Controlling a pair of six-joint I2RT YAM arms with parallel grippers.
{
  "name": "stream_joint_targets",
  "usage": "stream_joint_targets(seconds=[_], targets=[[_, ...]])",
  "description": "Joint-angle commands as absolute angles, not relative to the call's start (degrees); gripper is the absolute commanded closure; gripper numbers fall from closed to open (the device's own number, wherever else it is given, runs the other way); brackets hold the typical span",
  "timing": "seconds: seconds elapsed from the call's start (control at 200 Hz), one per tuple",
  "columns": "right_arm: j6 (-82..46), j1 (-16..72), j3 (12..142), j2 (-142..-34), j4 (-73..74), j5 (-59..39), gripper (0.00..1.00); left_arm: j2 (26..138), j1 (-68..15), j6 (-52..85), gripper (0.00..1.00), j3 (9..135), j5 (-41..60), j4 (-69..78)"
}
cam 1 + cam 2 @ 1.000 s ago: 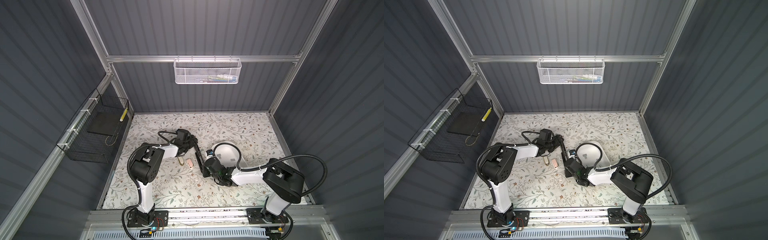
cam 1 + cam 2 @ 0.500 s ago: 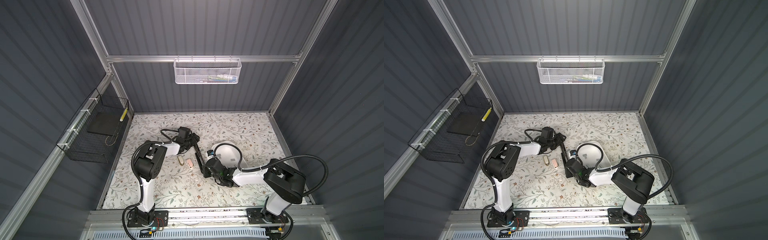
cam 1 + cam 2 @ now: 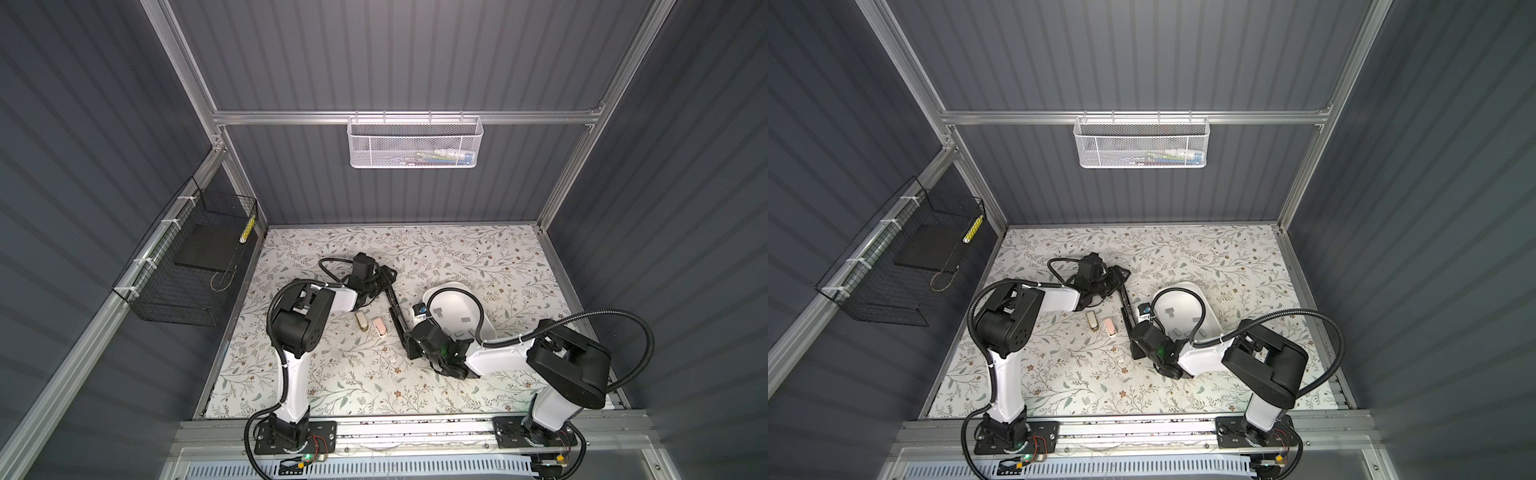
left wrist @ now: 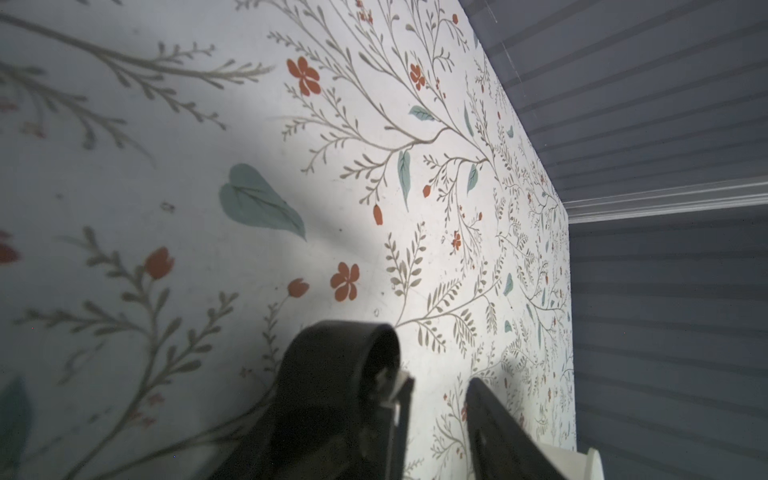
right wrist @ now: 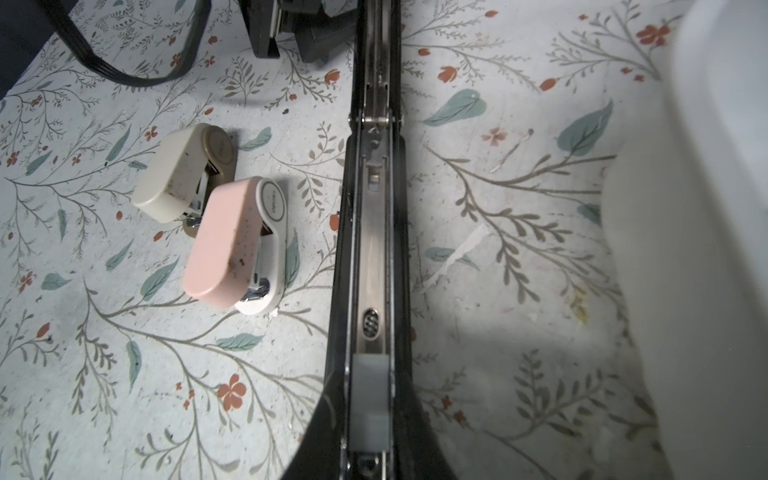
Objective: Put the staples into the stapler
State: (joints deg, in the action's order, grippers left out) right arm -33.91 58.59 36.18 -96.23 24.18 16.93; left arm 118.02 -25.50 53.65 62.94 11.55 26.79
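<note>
The right hand clenched the near end of the opened stapler, grey staples apparently seated in its channel, while at its 12 o'clock end the released left hand had narrowed its jaws, probably to fold it shut.

The only lettering is on the round grey badge at the hinge end of the pink mini stapler: a short brand word, seemingly "deli". The beige mini stapler, at its 9 o'clock in both top views, bears a like badge that cannot be read.
</note>
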Motion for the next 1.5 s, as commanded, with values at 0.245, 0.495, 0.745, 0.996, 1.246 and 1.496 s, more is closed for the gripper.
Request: stream_joint_targets(seconds=[0.245, 0.495, 0.745, 0.996, 1.246, 1.496], targets=[[-27.8, 60.7, 33.1, -98.6, 29.9, 20.0, 0.97, 114.8, -25.4, 45.4, 0.49, 55.5, 18.0, 47.9], [-26.4, 61.6, 31.1, -98.2, 34.1, 21.4, 0.93, 115.7, -25.4, 43.5, 0.49, 49.6, 23.3, 67.7], [-25.7, 61.7, 30.3, -97.4, 34.4, 22.1, 0.91, 112.9, -25.5, 38.6, 0.5, 49.1, 25.0, 65.6], [-26.1, 61.7, 29.4, -97.2, 35.7, 22.1, 0.9, 114.0, -25.5, 35.5, 0.53, 46.8, 28.0, 72.8], [-26.6, 61.7, 28.8, -97.1, 36.7, 22.6, 0.88, 111.1, -25.5, 26.1, 0.54, 42.5, 28.3, 73.2], [-26.6, 61.7, 28.5, -97.3, 37.5, 22.8, 0.88, 108.9, -25.8, 19.3, 0.51, 39.7, 31.6, 73.7]])
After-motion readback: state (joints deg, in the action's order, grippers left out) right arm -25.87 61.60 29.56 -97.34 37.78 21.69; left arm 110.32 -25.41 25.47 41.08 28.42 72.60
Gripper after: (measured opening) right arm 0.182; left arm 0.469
